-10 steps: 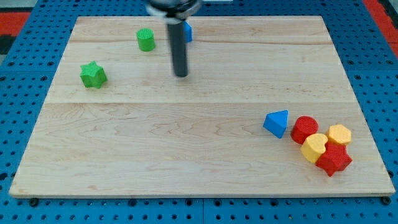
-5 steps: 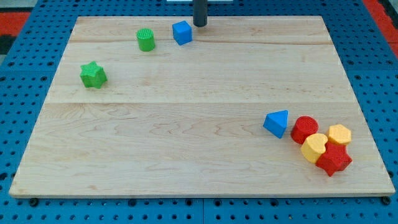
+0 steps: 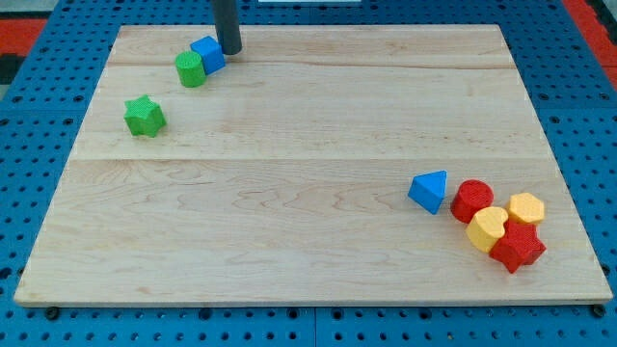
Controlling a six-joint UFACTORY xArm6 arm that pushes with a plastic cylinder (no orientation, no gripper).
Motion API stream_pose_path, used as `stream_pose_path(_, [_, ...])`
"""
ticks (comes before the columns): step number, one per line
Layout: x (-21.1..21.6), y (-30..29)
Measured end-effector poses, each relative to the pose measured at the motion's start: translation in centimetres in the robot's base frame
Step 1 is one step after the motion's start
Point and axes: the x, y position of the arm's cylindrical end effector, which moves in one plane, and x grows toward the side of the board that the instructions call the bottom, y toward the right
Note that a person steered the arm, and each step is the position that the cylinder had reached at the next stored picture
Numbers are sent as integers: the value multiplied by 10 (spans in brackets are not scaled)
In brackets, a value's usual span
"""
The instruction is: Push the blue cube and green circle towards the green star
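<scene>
The blue cube (image 3: 207, 53) sits near the board's top left, touching the green circle (image 3: 190, 69) just below-left of it. The green star (image 3: 145, 116) lies further down-left, apart from both. My tip (image 3: 229, 51) stands right against the blue cube's right side, at the view's top.
A blue triangle (image 3: 429, 191) lies at the lower right, beside a cluster of a red circle (image 3: 471, 200), a yellow block (image 3: 488, 228), a yellow hexagon (image 3: 526, 208) and a red star (image 3: 519, 248). The wooden board (image 3: 308, 251) rests on a blue pegboard.
My tip went behind the blue cube, then swept left. The cube slid left into the green circle, and both shifted down-left towards the green star.
</scene>
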Motion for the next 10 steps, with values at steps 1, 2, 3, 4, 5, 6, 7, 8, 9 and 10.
stream_pose_path(1, [0,-32])
stream_pose_path(2, [6,-28])
stream_pose_path(3, [18,-27])
stream_pose_path(4, [34,-27])
stream_pose_path(5, [48,-27])
stream_pose_path(6, [28,-15])
stream_pose_path(7, [-16,-8])
stream_pose_path(8, [-16,-13])
stream_pose_path(9, [-7,-35])
stream_pose_path(10, [15,-50])
